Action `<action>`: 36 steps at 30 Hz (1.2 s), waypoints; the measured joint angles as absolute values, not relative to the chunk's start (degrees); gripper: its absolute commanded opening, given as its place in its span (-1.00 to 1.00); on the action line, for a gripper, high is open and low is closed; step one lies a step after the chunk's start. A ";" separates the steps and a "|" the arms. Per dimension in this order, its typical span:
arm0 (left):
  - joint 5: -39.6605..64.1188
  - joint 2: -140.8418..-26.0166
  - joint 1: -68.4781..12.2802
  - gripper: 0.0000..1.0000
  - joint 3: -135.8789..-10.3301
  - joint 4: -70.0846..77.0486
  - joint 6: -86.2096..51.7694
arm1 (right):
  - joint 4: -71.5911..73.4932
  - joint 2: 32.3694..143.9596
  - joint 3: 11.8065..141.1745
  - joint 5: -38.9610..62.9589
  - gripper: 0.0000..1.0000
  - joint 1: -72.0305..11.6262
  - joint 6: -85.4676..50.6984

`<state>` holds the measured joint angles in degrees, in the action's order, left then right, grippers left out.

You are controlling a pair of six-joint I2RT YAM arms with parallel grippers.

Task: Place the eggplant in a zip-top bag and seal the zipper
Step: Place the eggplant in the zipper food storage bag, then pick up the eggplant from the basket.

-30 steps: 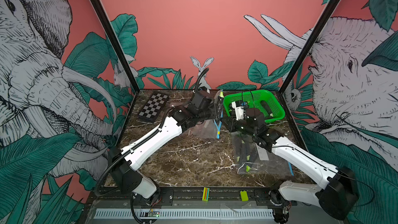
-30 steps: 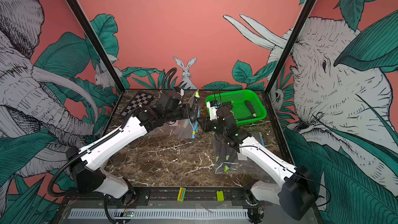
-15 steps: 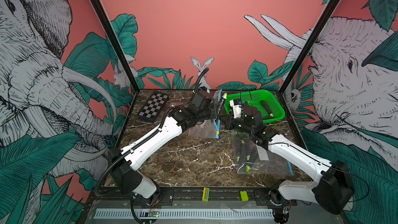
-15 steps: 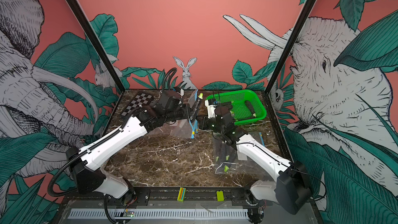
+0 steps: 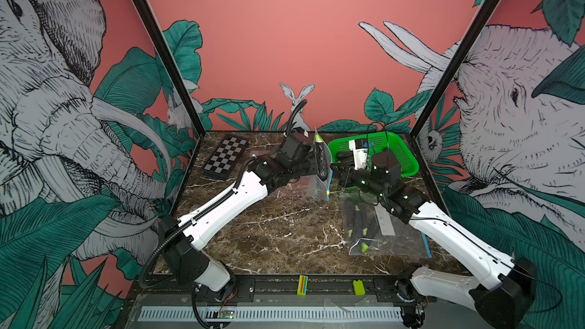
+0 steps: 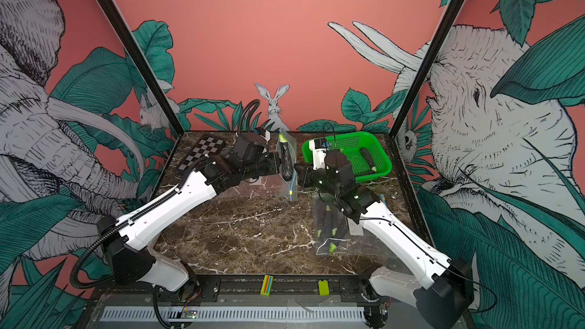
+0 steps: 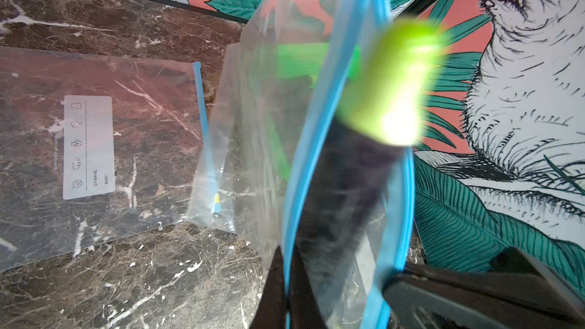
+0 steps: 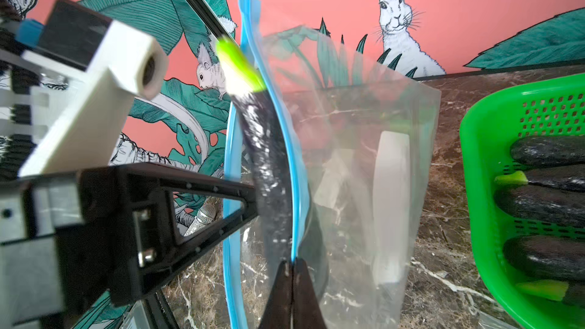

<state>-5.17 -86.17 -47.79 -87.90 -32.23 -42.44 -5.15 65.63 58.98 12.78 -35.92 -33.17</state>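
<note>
- Left gripper (image 5: 317, 167): jaws pinched tight on one blue lip of the zip-top bag (image 5: 316, 188). In its wrist view the strip runs down between the black fingers (image 7: 272, 283).
- Right gripper (image 5: 334, 169): jaws closed just as tight on the opposite lip. It faces the left gripper across the bag mouth, and the two tips are near each other above the marble.
- Table (image 5: 269, 238): brown marble, with both arms reaching in from the near edge.
- Basket (image 5: 408, 159): green, in the far right corner just behind the right gripper, with other eggplants (image 8: 544, 204) lying inside.
- Checkerboard (image 5: 226, 156): far left, well apart from both grippers.
- Second bag (image 5: 380, 242): lying flat beneath the right arm, holding bagged eggplants (image 5: 356, 219) with green stems.
- Flat bag (image 7: 142, 106): on the marble beside the held one, with the stone showing through. A white label (image 7: 88, 147) faces up, and there is a yellow slider (image 7: 216, 200) at one end of its blue strip.
- Zip-top bag: clear, hanging from the two grips. Cannot tell whether its lower edge touches the table.
- Eggplant (image 5: 322, 159): upright in the bag mouth, directly between the two grippers and close against both. Its dark body sits between the lips, and its green stem (image 8: 237, 68) pokes out at the upper end. It is blurred in both wrist views.
- Zipper (image 8: 232, 185): open, with the lips bowed apart around the eggplant.
</note>
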 measured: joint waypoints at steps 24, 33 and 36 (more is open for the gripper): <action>-8.38 -86.30 -47.68 -1.00 -92.73 -37.30 -38.50 | -21.54 65.08 69.56 13.82 -0.46 -27.57 -26.74; -13.69 -84.12 -47.68 -1.00 -101.14 -41.93 -33.91 | -27.20 63.42 76.62 15.49 -0.15 -21.19 -24.36; -17.76 -81.28 -47.64 -1.00 -102.06 -45.80 -31.94 | -28.84 66.24 79.44 16.36 -0.05 -18.04 -23.79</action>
<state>-17.76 -81.28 -47.64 -102.06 -45.80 -31.94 -28.84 66.24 79.44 16.36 -18.04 -23.79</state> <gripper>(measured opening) 0.047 0.446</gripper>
